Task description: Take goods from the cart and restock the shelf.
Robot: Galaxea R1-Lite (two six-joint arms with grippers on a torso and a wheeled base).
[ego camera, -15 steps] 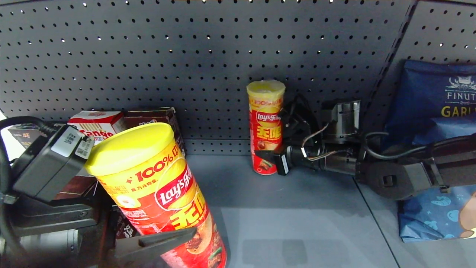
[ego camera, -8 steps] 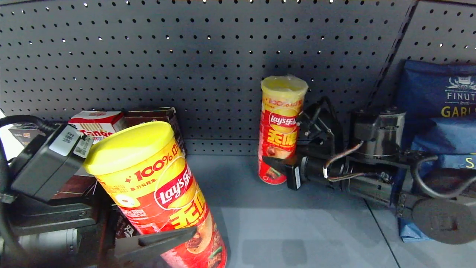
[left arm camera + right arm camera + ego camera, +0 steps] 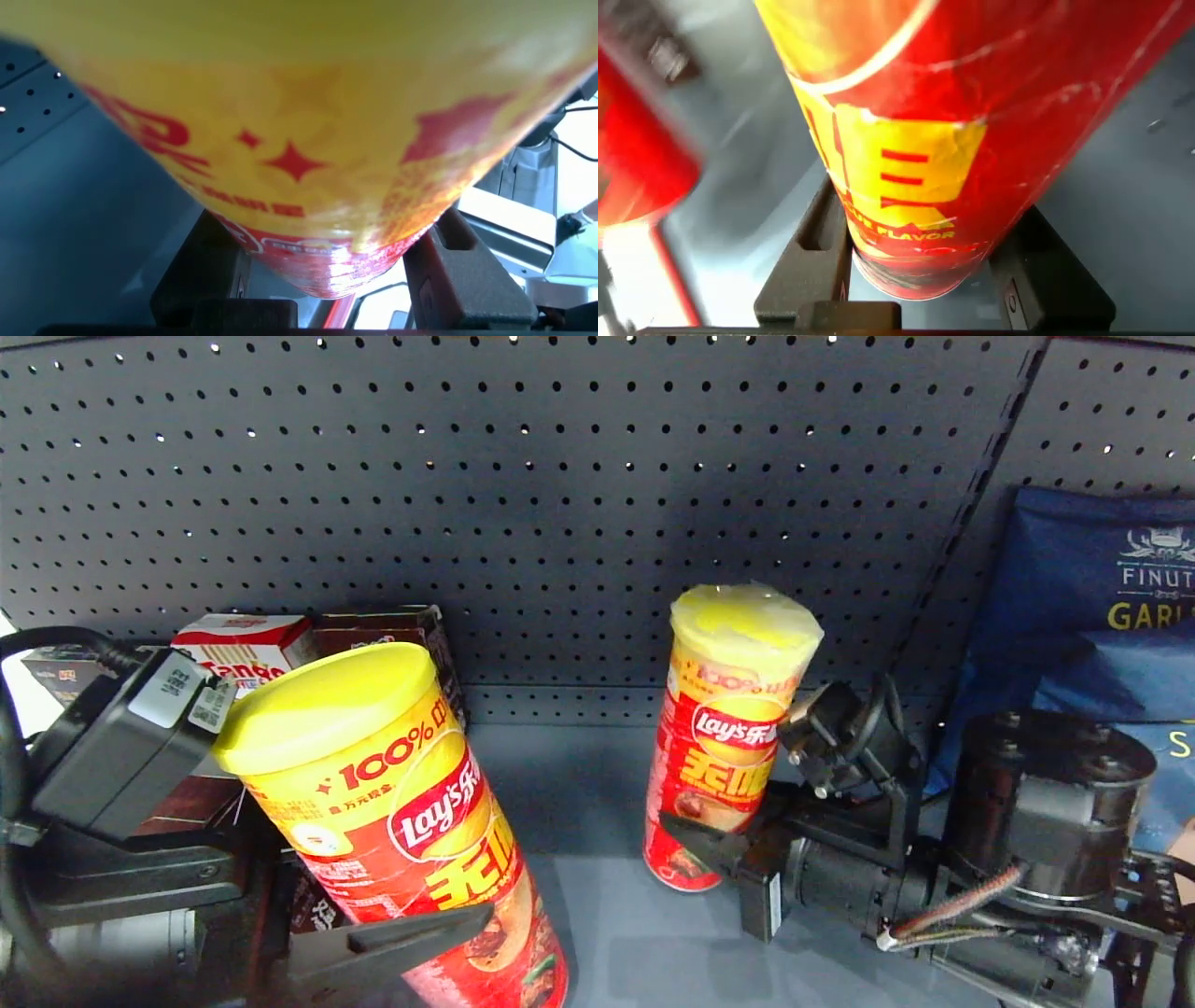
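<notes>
Two yellow-lidded red and yellow chip cans are held over the grey shelf board [image 3: 597,775]. My left gripper [image 3: 439,896] is shut on the nearer can [image 3: 392,803], which leans at the lower left; in the left wrist view that can [image 3: 308,121] sits between the dark fingers [image 3: 201,271]. My right gripper [image 3: 709,821] is shut low on the second can [image 3: 728,737], which tilts at mid-shelf with its base close to the board. In the right wrist view this can [image 3: 971,112] is clamped between the fingers [image 3: 808,252].
A dark pegboard wall [image 3: 560,476] closes the back of the shelf. A red and white wafer box [image 3: 247,649] and a brown box [image 3: 383,630] stand at the back left. Blue snack bags [image 3: 1102,588] fill the right bay past a slanted upright [image 3: 980,485].
My right gripper has drawn its can away from the pegboard toward the shelf's front, and the can now leans. The left arm and its can have stayed put.
</notes>
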